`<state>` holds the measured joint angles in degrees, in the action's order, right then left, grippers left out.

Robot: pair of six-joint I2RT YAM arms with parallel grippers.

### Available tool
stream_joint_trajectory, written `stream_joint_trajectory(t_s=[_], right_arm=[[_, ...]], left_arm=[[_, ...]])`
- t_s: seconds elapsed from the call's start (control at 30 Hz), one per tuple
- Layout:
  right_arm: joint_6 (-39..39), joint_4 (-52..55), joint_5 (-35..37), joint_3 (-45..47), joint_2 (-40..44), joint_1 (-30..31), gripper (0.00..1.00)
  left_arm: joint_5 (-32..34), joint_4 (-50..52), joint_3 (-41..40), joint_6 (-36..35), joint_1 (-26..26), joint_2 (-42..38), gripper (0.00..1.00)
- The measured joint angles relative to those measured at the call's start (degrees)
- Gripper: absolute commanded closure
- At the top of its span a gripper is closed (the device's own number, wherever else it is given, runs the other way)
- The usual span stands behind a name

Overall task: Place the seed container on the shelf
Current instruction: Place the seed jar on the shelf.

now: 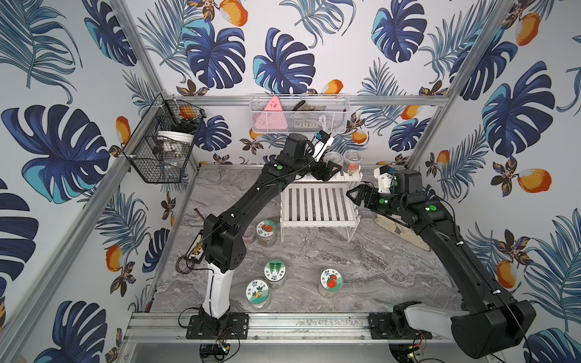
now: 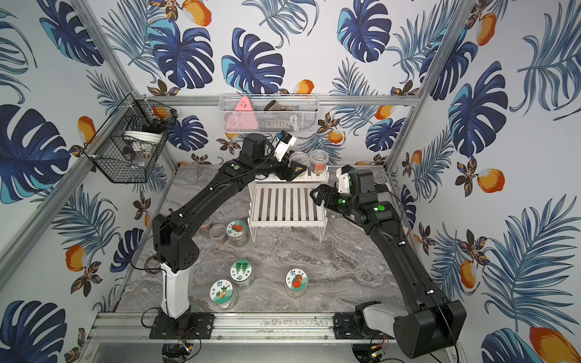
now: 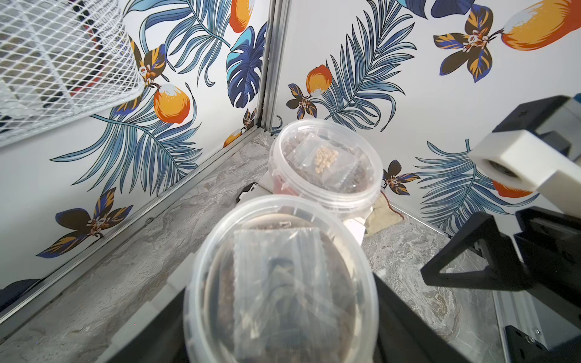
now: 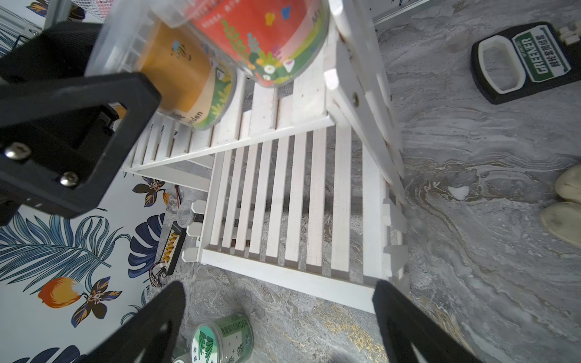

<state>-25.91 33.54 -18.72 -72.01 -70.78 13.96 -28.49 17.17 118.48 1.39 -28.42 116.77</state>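
Seed container (image 3: 283, 276) sits on upper tier of the shelf (image 1: 319, 222) between left end effector (image 1: 328, 168) jaws; grip unclear.

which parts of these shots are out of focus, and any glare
Left wrist view: the near container is blurred, the far container sharp. Right wrist view: the fingers of the right tool are soft, the shelf crisp. Both top views: evenly lit, mildly soft, no strong glare.
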Motion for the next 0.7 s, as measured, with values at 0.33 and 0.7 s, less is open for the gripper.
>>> stream_joint_trajectory(t_s=[0.33, 0.7], right_arm=[[0.0, -0.02, -0.04, 0.02, 0.04, -0.02, 0.03], [-0.02, -0.02, -0.04, 0.11, 0.04, -0.02, 0.03]], left_arm=[[1.77, 0.52, -0.9, -0.09, -0.04, -0.46, 0.17], [2.12, 0.52, -0.81, -0.26, -0.07, -0.61, 0.16]])
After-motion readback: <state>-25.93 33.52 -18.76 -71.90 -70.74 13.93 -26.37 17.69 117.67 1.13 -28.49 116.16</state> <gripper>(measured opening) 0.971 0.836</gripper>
